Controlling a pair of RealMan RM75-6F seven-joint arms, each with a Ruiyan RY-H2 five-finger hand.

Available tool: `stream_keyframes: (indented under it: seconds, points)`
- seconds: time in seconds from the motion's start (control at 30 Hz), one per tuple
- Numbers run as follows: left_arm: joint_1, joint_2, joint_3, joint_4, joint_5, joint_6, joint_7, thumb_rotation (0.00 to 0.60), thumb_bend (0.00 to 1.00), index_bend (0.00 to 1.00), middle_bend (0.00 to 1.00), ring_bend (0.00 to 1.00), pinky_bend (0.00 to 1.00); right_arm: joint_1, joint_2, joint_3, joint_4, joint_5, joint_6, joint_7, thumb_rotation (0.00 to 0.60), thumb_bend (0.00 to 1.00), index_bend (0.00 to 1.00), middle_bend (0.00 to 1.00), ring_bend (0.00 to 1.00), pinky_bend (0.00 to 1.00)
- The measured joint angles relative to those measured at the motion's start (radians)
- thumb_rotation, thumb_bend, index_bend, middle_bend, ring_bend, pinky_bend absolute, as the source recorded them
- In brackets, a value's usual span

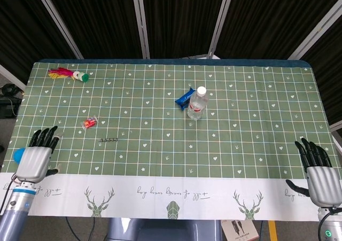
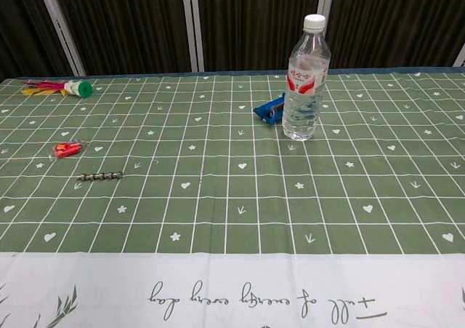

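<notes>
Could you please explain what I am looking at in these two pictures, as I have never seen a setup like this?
This is a two-armed robot with human-like hands, steered by a person. The head view looks down from above; the chest view looks across the table from lower down. The left hand and the right hand hover at the near corners with fingers apart, holding nothing; only the head view shows them. On the green checked tablecloth stand a clear water bottle, upright, with a blue packet right beside it. Further left lie a small red packet, a short metal beaded piece, and, at the far corner, a feathered shuttlecock.
</notes>
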Motion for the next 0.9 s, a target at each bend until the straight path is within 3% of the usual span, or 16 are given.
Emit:
stream_keyframes:
  seconds: [0.23,0.43,0.9]
  points:
    - [-0.106,-0.119,-0.083,0.074,-0.176,-0.094,0.126,0.6,0.24,0.37,0.0,0.0,0.0,0.001,0.004,0.002,-0.005,0.008,-0.006,0.008,0.6,0.0,0.05,0.0,0.0,0.09]
    - [-0.182,-0.222,-0.122,0.144,-0.302,-0.139,0.223,0.6,0.29,0.44,0.0,0.0,0.0,0.003,0.004,0.002,-0.005,0.009,-0.007,0.013,0.6,0.0,0.05,0.0,0.0,0.09]
    - [-0.291,-0.407,-0.138,0.325,-0.423,-0.157,0.332,0.6,0.3,0.46,0.0,0.0,0.0,0.005,0.01,0.005,-0.01,0.021,-0.018,0.035,0.6,0.0,0.05,0.0,0.0,0.09]
